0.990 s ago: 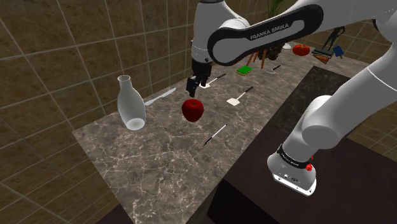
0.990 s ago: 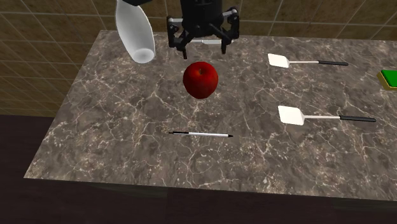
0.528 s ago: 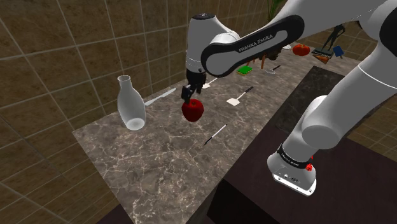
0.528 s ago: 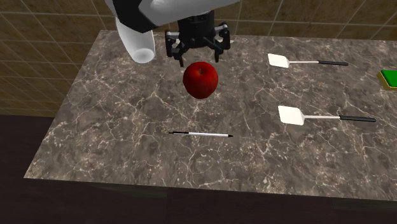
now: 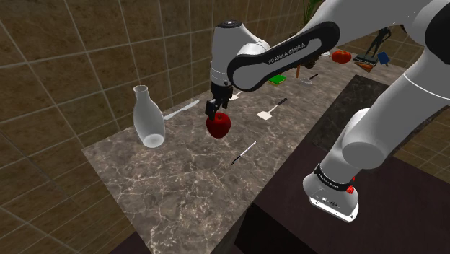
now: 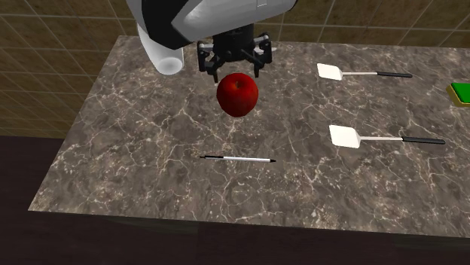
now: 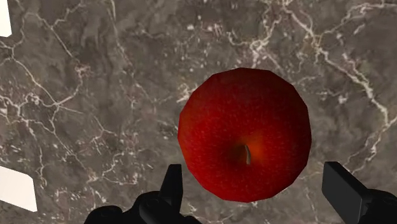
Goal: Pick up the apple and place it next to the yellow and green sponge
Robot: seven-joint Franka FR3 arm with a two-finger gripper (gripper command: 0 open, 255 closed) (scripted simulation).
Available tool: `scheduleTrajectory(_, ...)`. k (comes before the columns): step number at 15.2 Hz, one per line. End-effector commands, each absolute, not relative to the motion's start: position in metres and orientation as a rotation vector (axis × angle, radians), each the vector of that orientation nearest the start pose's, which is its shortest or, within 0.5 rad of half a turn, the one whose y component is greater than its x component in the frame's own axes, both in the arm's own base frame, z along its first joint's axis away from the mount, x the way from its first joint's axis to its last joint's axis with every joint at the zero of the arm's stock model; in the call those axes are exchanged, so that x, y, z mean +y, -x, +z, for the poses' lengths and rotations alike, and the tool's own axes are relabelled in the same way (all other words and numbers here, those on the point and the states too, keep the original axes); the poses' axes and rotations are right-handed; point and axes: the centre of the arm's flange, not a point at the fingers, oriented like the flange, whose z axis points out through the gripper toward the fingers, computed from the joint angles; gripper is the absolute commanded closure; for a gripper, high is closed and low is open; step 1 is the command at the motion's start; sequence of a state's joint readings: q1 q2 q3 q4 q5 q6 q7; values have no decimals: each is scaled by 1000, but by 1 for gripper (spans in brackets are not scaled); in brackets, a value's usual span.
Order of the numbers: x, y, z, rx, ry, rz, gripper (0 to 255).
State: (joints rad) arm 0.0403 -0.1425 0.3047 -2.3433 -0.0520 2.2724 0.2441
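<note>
Arm point(image 5: 285, 54) reads FRANKA EMIKA; hand point(image 6: 235, 72), fingers point(image 7: 172, 186) apart, over red apple point(image 6: 238, 96).

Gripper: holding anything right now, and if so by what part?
Nothing held. The gripper hangs open just above the apple, fingers apart and not clasping it; the apple sits on the counter.
</note>
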Motion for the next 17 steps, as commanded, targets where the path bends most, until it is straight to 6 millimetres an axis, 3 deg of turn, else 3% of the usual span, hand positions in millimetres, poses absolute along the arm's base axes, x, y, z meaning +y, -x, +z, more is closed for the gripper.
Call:
scheduleTrajectory(1,166,-463,394,-211,3193,-137,0)
scheduleTrajectory(2,166,-463,394,-211,3193,-137,255)
scheduleTrajectory(11,166,-463,394,-211,3193,-137,255)
scheduleTrajectory(17,166,-463,426,-211,3193,-137,255)
